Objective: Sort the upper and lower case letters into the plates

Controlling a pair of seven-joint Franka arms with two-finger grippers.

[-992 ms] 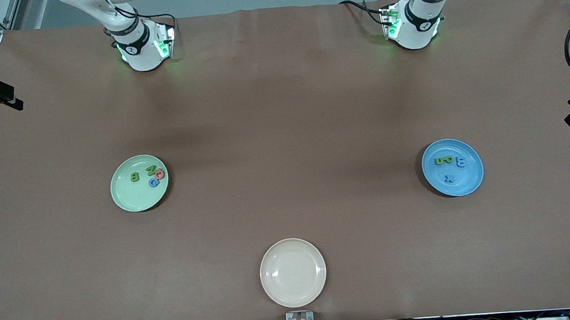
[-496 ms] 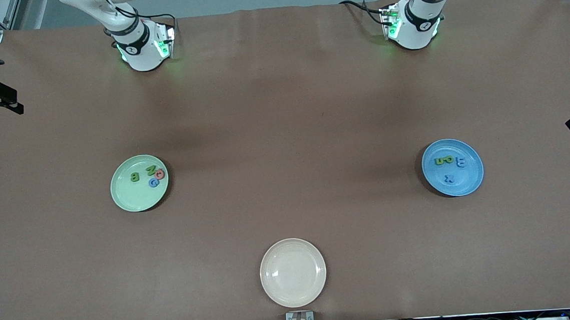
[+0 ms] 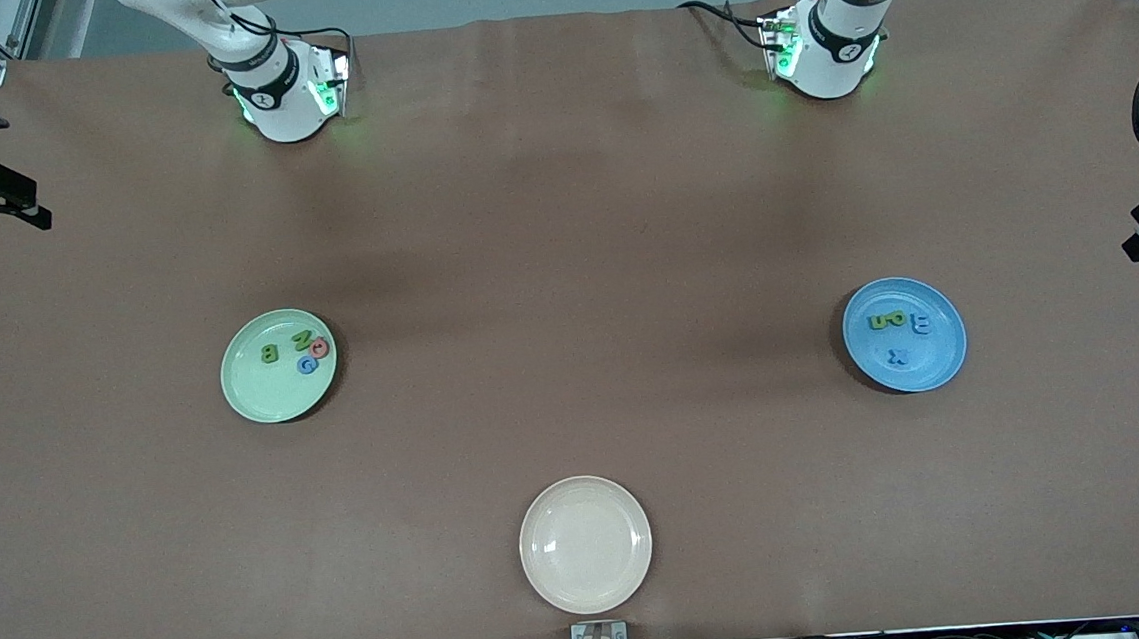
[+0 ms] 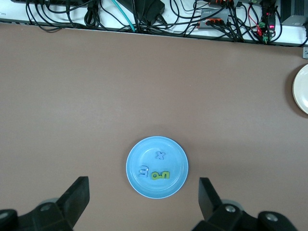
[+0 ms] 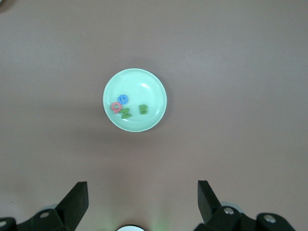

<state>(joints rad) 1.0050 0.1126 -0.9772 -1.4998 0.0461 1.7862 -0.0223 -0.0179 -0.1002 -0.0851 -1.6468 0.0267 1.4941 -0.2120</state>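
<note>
The pale green plate (image 3: 278, 366) (image 5: 134, 99) lies toward the right arm's end of the table. It holds a green B (image 3: 269, 355), a green Z (image 3: 301, 338), a red letter (image 3: 320, 348) and a blue G (image 3: 307, 364). The blue plate (image 3: 904, 334) (image 4: 157, 167) lies toward the left arm's end. In it are green letters (image 3: 886, 319), a blue letter (image 3: 921, 323) and a blue x (image 3: 898, 357). My left gripper (image 4: 143, 185) hangs open high over the blue plate. My right gripper (image 5: 142, 189) is open high over bare table between its base and the green plate.
A cream-white plate (image 3: 585, 544) with nothing in it sits near the table's front edge, nearer the front camera than both other plates. Cables (image 4: 144, 14) run along that edge. The arm bases (image 3: 285, 94) (image 3: 826, 46) stand at the back.
The black gripper parts at the front view's two side edges have shifted slightly. Plates and letters have not moved.
</note>
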